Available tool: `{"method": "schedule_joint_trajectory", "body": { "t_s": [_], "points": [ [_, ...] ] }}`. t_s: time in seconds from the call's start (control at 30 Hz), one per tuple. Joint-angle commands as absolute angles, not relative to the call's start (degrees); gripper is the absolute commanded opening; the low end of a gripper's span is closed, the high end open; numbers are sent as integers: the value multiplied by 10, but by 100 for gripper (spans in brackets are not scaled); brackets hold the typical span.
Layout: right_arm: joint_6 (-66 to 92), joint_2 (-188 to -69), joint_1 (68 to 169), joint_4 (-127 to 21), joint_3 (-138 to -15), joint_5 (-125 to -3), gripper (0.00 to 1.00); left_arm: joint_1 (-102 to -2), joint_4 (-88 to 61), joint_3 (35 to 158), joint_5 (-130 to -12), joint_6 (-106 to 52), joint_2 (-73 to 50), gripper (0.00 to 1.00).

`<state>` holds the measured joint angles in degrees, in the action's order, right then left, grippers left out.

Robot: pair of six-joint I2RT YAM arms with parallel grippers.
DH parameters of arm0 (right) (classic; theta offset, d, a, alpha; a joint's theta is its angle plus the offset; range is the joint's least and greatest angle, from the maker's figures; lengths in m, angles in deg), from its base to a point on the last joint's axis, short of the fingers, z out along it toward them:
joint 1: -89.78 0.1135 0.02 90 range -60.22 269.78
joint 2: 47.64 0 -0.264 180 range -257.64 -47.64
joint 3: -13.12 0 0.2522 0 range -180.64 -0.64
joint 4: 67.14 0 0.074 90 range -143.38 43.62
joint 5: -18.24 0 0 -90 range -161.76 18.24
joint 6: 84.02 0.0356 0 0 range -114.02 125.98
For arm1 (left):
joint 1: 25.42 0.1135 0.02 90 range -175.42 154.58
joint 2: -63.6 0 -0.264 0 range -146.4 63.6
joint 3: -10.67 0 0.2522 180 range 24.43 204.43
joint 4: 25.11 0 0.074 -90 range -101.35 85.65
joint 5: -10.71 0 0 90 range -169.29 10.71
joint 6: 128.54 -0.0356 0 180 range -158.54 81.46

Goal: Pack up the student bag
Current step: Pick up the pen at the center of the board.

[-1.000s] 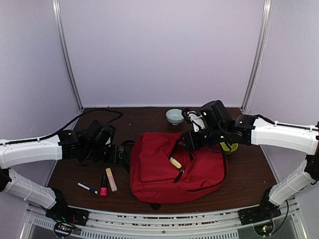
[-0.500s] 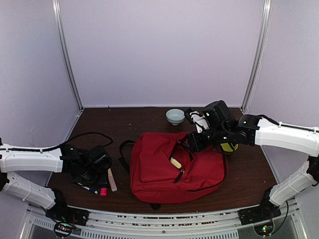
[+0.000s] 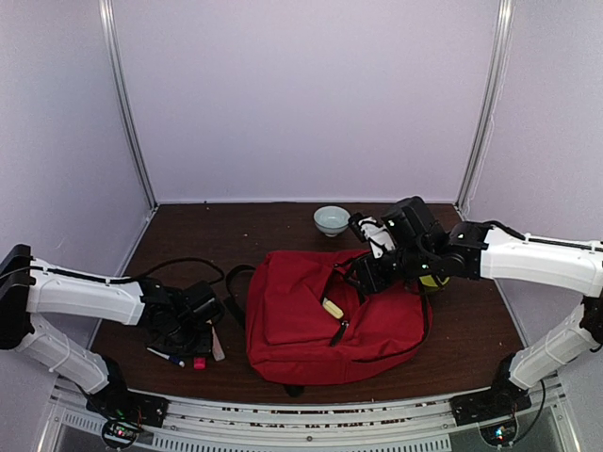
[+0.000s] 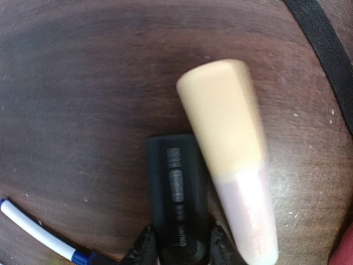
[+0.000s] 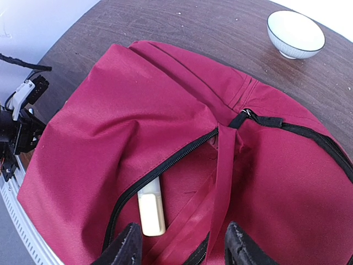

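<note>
**Left gripper.** The left gripper has dropped from beside the bag to the near left of the table. Its jaws have narrowed from wide apart and now press on both sides of a black marker that lies flat on the wood. Whether the grip is firm enough to lift cannot be judged.

**Around it.** A highlighter with a cream cap lies just right of the marker and touches it along one side. A white pen lies to the near left, apart from both.

**Right gripper.** The right gripper has stayed at the far right rim of the bag. Its jaws stand part way apart with the red strap running between them. Whether they pinch fabric cannot be told.

**Bag.** The bag lies flat at the table's middle, zipper open. One packed highlighter already sits inside the mouth.

**Meaning.** The step in hand is picking the next item. The neighbouring highlighter may be dragged along on lift.
</note>
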<state>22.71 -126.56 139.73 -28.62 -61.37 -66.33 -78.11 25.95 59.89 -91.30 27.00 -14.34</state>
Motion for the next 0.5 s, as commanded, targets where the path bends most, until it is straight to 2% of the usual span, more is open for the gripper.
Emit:
{"method": "schedule_joint_trajectory", "body": {
  "t_s": [0.0,0.3,0.47],
  "points": [
    [224,-1249,1395,-291,-607,-682,52,-778,227,594,-898,264,-153,26],
    [221,-1235,1394,-285,-614,-685,52,-778,321,669,-983,260,-76,11],
    [211,-1212,1392,-290,-625,-664,52,-794,339,700,-1051,238,5,9]
  ]
}}
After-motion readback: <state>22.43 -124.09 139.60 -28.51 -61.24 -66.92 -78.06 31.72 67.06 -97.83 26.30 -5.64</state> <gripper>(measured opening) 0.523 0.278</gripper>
